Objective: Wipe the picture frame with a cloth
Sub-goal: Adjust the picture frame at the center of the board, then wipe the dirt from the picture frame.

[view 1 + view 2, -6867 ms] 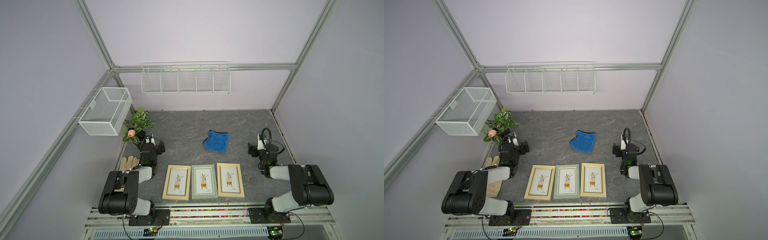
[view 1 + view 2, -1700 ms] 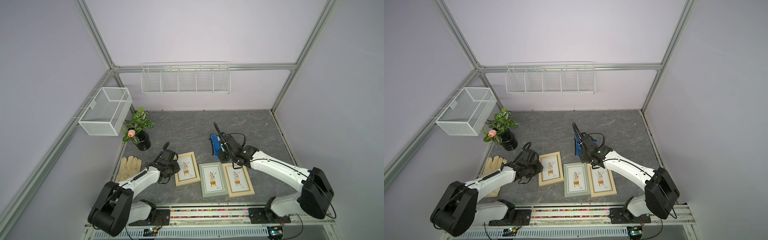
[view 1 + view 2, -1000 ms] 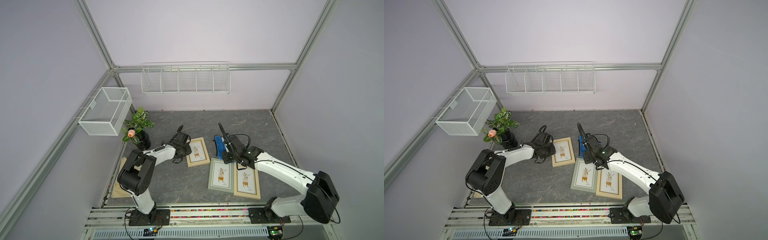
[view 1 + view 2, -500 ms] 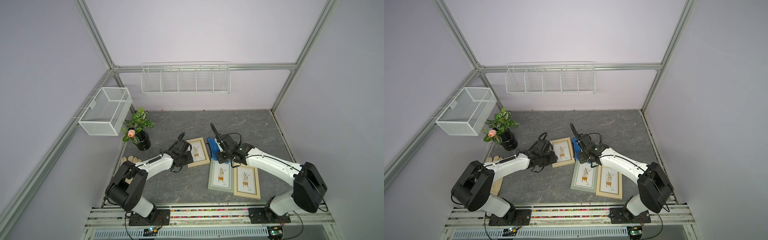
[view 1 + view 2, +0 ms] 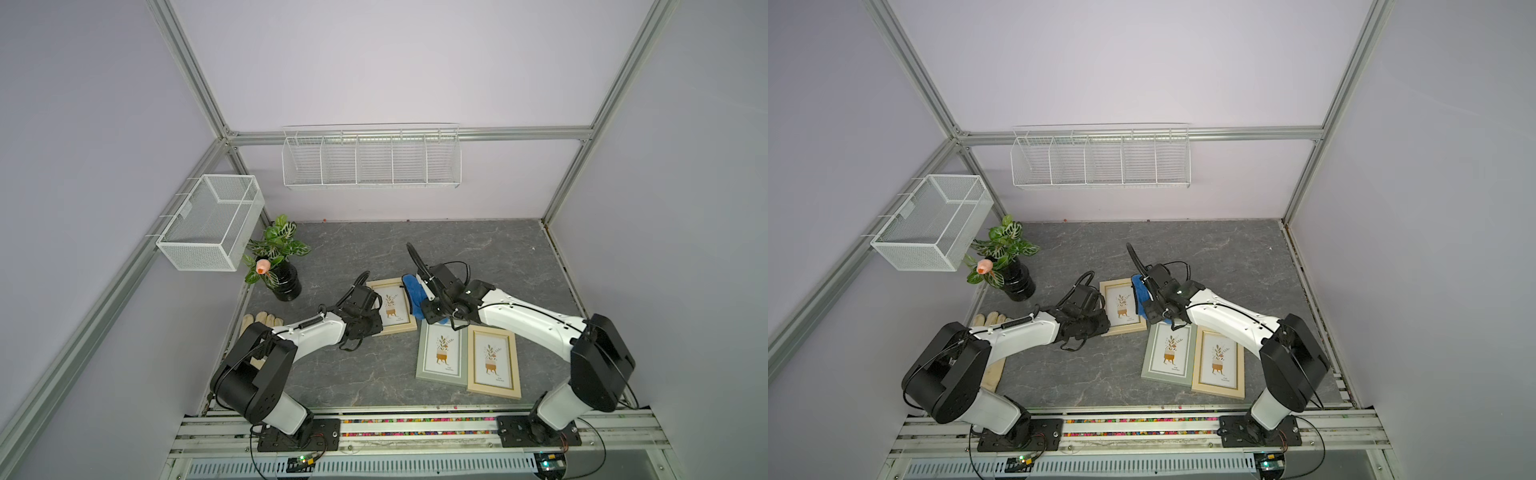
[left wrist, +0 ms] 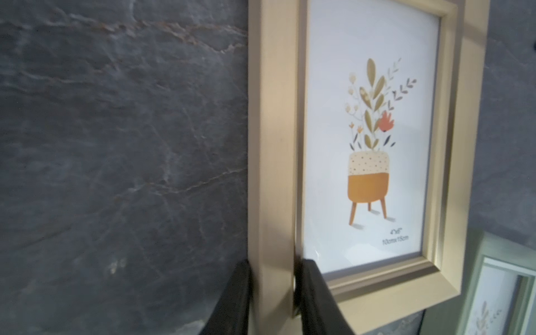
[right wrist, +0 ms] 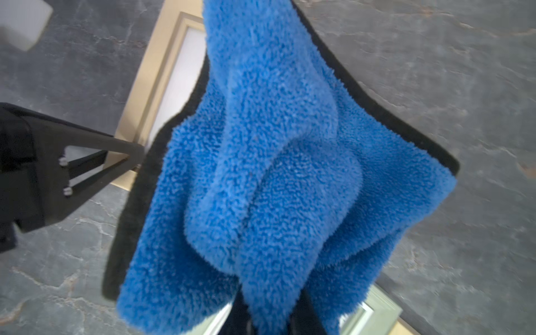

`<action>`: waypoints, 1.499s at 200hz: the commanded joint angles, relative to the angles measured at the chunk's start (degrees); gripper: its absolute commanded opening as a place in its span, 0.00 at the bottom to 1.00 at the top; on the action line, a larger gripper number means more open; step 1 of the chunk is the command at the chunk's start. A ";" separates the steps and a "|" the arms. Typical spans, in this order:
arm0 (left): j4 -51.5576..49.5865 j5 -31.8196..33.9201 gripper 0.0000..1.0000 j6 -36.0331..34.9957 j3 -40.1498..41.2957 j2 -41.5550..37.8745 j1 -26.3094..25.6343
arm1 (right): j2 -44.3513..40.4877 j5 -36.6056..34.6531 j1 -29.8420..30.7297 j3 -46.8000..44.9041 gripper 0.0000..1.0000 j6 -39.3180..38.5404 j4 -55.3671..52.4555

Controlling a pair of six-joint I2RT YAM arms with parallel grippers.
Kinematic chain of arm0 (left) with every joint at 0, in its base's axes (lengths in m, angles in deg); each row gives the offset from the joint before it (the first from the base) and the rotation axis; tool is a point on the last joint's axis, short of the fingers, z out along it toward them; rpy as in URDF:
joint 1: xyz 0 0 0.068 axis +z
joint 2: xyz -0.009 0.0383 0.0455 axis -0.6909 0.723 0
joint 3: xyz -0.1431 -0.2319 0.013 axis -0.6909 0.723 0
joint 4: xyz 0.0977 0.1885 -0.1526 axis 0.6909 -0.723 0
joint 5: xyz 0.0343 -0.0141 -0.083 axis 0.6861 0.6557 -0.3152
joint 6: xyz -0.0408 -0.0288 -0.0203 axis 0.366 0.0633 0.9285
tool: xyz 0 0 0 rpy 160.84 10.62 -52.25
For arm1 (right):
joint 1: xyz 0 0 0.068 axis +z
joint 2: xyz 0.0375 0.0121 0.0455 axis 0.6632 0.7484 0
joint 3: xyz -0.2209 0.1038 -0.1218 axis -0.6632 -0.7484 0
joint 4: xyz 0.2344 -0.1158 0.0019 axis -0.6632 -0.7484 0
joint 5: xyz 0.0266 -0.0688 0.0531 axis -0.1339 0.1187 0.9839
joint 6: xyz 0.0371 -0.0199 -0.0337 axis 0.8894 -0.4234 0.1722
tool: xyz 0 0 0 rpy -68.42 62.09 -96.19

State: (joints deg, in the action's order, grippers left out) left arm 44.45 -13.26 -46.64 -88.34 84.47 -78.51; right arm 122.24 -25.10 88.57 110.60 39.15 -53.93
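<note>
Gold picture frame [image 5: 390,307], set apart from its neighbours, is laid flat on the grey table [image 5: 353,374] with its glass turned upward so that it can be wiped. Its side rail is pinched between the narrowly set fingers [image 6: 316,295] of the left gripper [image 6: 277,268], one finger placed outside the rail and one on the glass side. This hold is judged to be meant to stop the frame sliding under the rubbing. The cloth [image 7: 275,174] is clamped by a bunched part in the nearly closed right gripper [image 7: 272,314] and is hung in loose folds, so that a broad plush face is offered downward. In both top views it is seen at the frame's edge opposite the left gripper, overlapping the rail. Whether the glass is touched cannot be told. A grey-green frame [image 5: 441,353] and a second gold frame [image 5: 493,360] are seen side by side nearby, clear of the work. The wiping itself is judged barely begun, if at all
</note>
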 commanded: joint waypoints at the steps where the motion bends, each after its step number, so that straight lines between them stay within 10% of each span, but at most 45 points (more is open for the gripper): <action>1: -2.50 1.50 0.27 -2.11 4.99 -1.15 -0.09 | 3.91 2.41 2.40 4.09 0.07 -0.48 -1.74; 124: -3.29 4.95 0.27 -3.42 5.80 -2.03 0.33 | 30.93 -1.77 -0.88 28.87 0.07 2.25 -12.27; 209: -5.32 8.90 0.28 -0.64 4.72 -0.92 4.78 | 20.06 0.75 3.84 10.74 0.07 8.09 -8.87; 300: -3.88 6.58 0.28 -2.56 4.59 -0.06 4.83 | 32.58 -0.54 -1.09 32.18 0.07 2.52 -13.40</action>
State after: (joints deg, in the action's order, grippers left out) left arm 46.94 -9.89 -49.29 -85.09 81.94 -74.44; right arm 153.00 -24.75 87.32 141.35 43.26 -62.68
